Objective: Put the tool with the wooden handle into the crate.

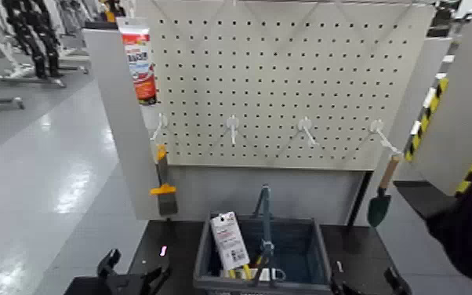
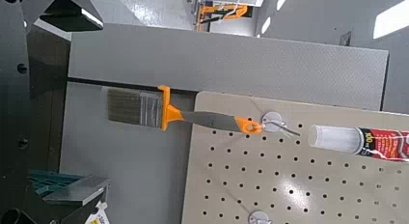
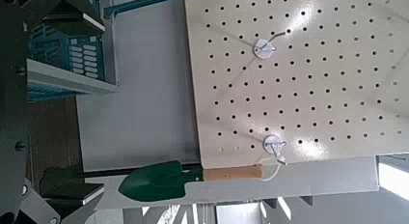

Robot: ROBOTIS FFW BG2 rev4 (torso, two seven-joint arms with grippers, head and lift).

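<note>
Looking at my right gripper [image 1: 364,287], low beside the crate [image 1: 206,251], I can tell its claw is spread; the same for the left gripper [image 1: 133,276]. The trowel [image 1: 383,191] hangs blade down from the rightmost hook [image 1: 378,129] of the pegboard [image 1: 286,78], I think so the handle stays free to grasp. The crate's arched handle [image 1: 266,216], a tagged packet [image 1: 229,240] inside, and the orange brush [image 1: 163,184] stay aside.

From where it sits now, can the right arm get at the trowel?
Probably yes. The trowel hangs free from the rightmost hook at the pegboard's right edge, on the right gripper's side, with nothing in front of it. The crate stands lower and to the left, clear of that path.
</note>
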